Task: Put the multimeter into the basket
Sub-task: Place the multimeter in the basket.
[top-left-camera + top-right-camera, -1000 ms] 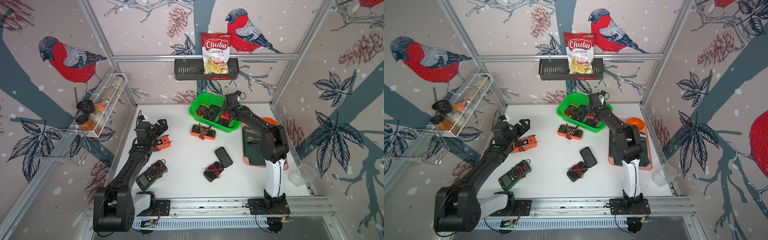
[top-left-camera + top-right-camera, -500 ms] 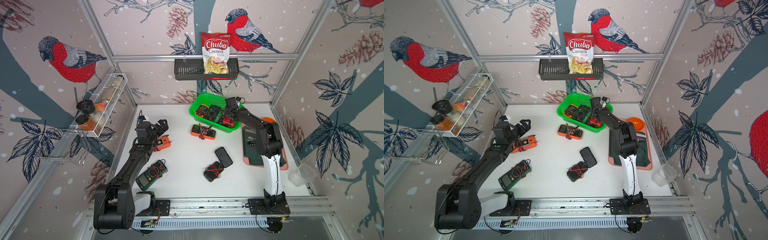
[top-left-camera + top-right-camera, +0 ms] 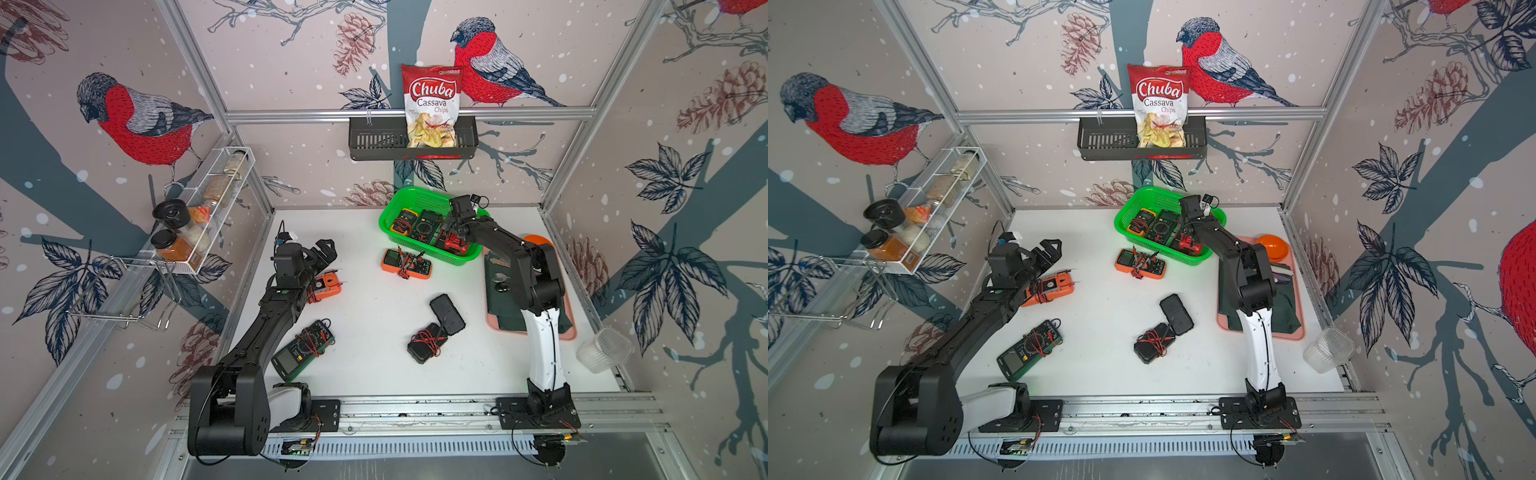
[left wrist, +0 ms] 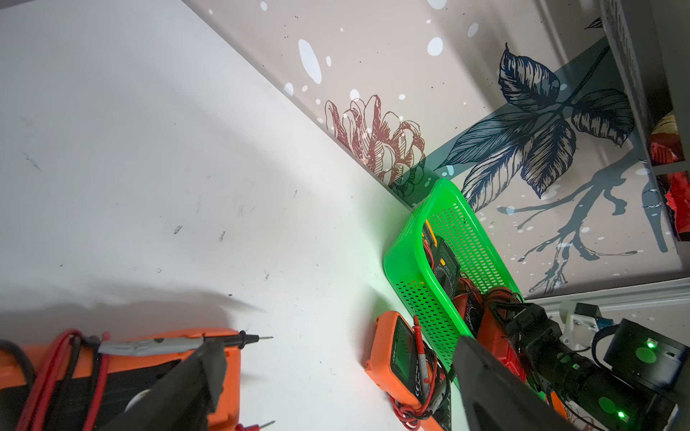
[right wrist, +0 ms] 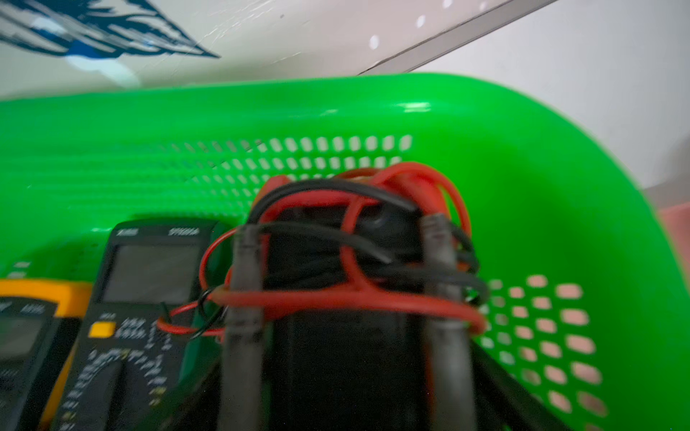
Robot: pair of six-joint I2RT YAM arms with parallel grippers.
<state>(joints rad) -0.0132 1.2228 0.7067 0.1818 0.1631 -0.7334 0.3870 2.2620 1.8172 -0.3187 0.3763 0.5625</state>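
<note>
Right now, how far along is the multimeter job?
Done: a yellow multimeter and a dark multimeter lie in the basket. In hand: the right gripper straddles a red multimeter inside it; grip unclear. Outside: orange clamp meter, orange multimeter, green multimeter, black multimeter.

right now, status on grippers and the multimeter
left gripper open, empty. right gripper open, astride red multimeter with wrapped leads, down inside bright green perforated plastic basket. red lead loops across its fingers, may snag.

Pale pink walls (image 3: pixel 291 50) printed with red bullfinches, pinecones and dark leaves enclose a white bench (image 3: pixel 374 316). Aluminium bars (image 3: pixel 291 116) frame the corners. A black slotted rack (image 3: pixel 374 141) hangs on the back wall.
</note>
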